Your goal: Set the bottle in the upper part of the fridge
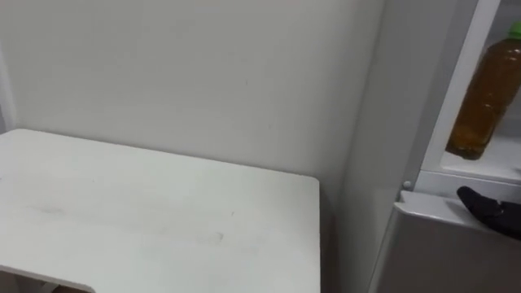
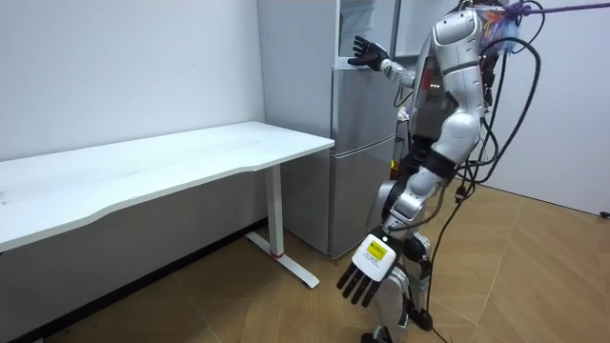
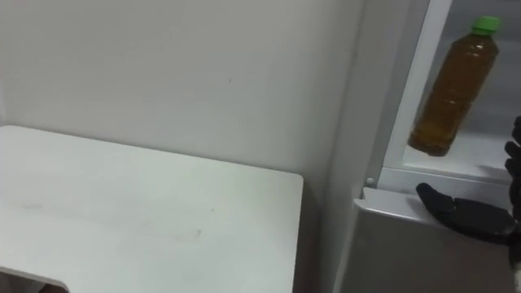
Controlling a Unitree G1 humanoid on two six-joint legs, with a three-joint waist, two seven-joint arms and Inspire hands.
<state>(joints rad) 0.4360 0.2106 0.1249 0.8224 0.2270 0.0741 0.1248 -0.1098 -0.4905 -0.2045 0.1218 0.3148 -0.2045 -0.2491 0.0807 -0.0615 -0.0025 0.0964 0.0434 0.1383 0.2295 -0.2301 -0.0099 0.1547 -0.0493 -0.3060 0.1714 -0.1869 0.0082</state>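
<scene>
One bottle point(image 3: 452, 85), footing unclear, perhaps shelved

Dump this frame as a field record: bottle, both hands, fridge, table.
bottle: amber liquid, green cap, standing on the white shelf
upper fridge: open, bottle inside
right hand: fingers spread, at the ledge below the shelf, apart from the bottle
left hand: hangs low at the robot's side, fingers straight, holds nothing
table: white, beside the fridge
robot: stands at the fridge, right arm raised toward it
task state: bottle already in the upper fridge
</scene>
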